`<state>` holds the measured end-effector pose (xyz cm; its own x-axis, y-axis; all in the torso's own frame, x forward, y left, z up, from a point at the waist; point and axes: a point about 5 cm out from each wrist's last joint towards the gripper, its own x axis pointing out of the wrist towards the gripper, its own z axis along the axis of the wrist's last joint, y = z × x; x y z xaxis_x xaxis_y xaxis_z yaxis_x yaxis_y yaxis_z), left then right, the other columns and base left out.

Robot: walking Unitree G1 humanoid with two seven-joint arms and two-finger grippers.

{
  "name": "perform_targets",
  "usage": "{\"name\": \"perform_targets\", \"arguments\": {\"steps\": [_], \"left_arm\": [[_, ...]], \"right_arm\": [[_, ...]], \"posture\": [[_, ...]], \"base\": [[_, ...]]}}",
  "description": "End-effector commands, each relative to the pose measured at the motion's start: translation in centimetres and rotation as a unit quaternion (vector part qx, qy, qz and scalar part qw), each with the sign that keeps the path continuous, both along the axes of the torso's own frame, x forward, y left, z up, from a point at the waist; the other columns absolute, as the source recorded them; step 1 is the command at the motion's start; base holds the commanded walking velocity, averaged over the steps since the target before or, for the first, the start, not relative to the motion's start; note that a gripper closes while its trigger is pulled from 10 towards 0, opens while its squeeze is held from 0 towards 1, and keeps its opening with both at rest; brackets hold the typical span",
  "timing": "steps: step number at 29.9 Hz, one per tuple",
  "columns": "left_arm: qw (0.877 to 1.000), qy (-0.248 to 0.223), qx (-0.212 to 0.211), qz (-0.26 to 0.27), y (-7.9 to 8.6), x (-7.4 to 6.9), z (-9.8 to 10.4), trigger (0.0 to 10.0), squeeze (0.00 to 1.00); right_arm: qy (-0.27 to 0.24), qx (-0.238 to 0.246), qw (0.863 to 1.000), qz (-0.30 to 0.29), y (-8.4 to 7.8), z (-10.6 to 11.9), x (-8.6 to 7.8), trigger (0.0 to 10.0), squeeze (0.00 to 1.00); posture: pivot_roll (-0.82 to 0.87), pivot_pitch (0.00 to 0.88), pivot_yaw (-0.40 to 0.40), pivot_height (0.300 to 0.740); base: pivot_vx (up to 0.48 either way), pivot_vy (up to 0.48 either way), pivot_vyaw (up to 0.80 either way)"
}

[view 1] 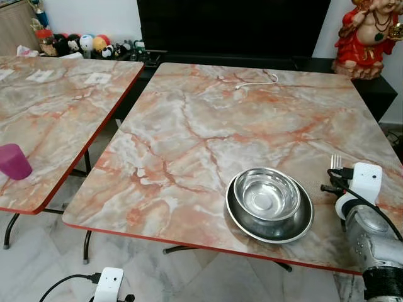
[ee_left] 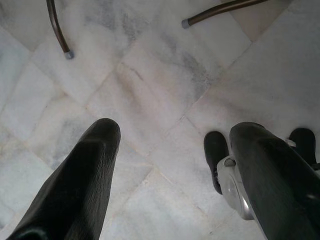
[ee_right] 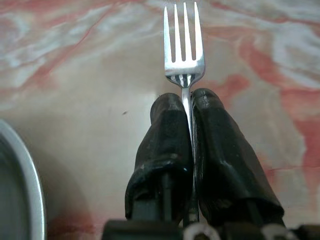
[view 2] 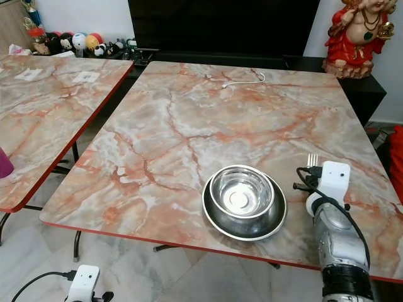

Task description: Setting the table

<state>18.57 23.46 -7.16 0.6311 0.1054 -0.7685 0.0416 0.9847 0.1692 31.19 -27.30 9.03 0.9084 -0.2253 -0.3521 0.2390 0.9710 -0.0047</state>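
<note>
Two pieces already set: a steel bowl (view 1: 266, 194) sits nested inside a wider steel plate (view 1: 269, 224) near the front edge of the marble-patterned counter (view 1: 208, 119), which reads as the start of one place setting.
Fork location: the fork (ee_right: 183, 45) is in the air just right of the plate, low over the counter; whether its tines touch the surface I cannot tell from these angles.
Right end effector: the right end effector (ee_right: 186, 107) is closed tight on the fork's handle just below the neck, with both black fingers (ee_right: 162, 135) pressed against the thin stem.
Why held so: gripping close to the head probably keeps the light, slim utensil from swinging, and bringing it in beside the plate suits the usual spot for cutlery.
Fork axis: its long axis runs in line with the fingers, front to back across the counter; tines point away from the robot, toward the far edge.
Left end effector: the left end effector (ee_left: 170, 165) hangs idle below counter height over the tiled floor (ee_left: 150, 90), fingers spread wide and empty.
Step in hand: likely lowering and releasing the fork parallel to the plate's right side.
</note>
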Motion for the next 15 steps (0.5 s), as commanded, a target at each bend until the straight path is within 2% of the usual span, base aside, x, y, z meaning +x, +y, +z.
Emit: {"name": "perform_targets", "arguments": {"steps": [1,10,15], "left_arm": [[1.0,0.01,0.0,0.002,0.18,-0.39,-0.18,10.0,0.0],[1.0,0.009,0.001,0.003,0.26,-0.34,-0.14,10.0,0.0],[1.0,0.008,0.002,0.004,0.29,-0.23,-0.08,10.0,0.0]], "right_arm": [[0.014,-0.013,1.0,0.005,0.16,-0.33,0.22,10.0,0.0],[0.014,-0.014,1.0,-0.007,0.02,-0.57,0.33,10.0,0.0],[0.004,0.001,1.0,0.001,0.58,-0.92,0.34,10.0,0.0]], "posture": [[0.03,0.007,-0.02,0.74],[0.03,0.001,-0.022,0.74],[0.04,0.011,-0.021,0.74]], "base": [[0.0,0.0,0.0],[0.0,0.0,0.0],[0.0,0.0,0.0]]}}
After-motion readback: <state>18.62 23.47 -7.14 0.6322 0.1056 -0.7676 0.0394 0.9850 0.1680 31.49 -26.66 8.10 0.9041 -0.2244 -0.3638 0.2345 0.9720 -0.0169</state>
